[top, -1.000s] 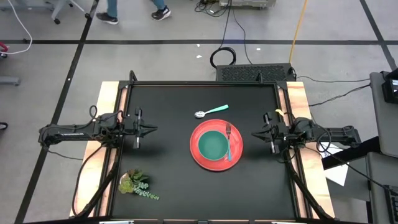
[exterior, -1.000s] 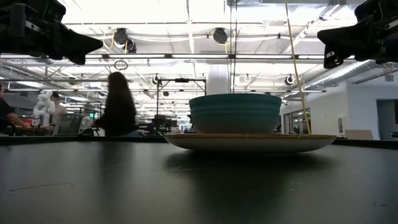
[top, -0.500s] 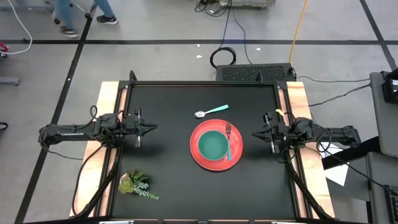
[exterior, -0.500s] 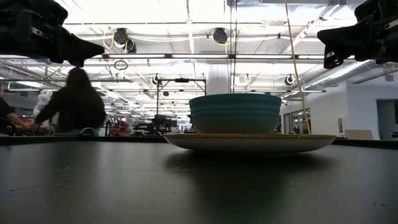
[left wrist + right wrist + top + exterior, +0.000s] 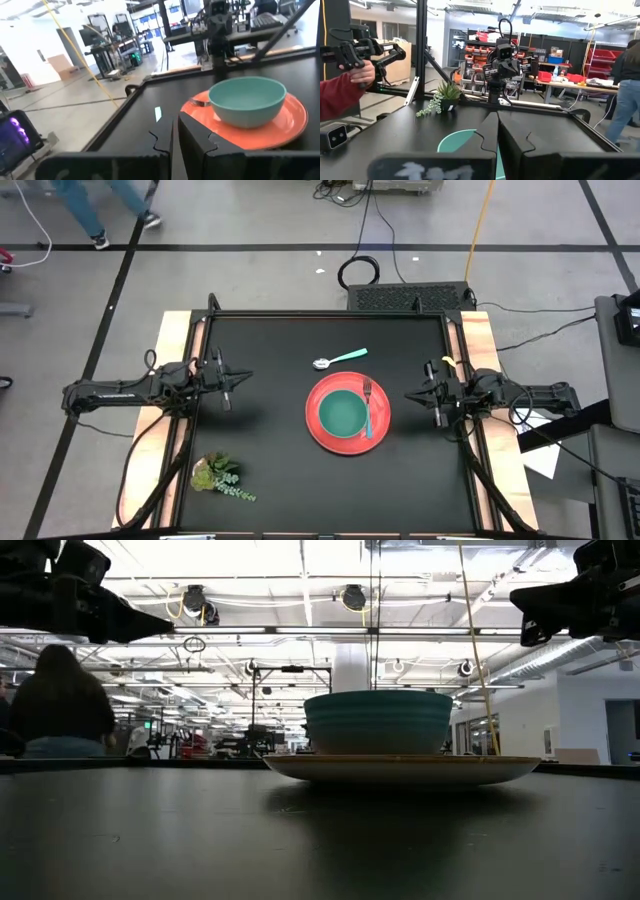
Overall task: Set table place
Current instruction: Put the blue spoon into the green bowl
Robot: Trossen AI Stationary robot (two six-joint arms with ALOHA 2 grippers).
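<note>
Smooth round teal bowl [image 5: 343, 414] on glossy red plate [image 5: 318, 436]; both dark claws [image 5: 244, 377] [image 5: 410, 396] closed, empty.

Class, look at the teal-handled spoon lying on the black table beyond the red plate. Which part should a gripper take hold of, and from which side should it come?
Grip the spoon at mid-handle, coming straight down from above. It lies flat on the table, apart from the plate, and the slim handle would probably fit between the fingers better than the rounded metal bowl end. Set the fingers across the handle.
</note>
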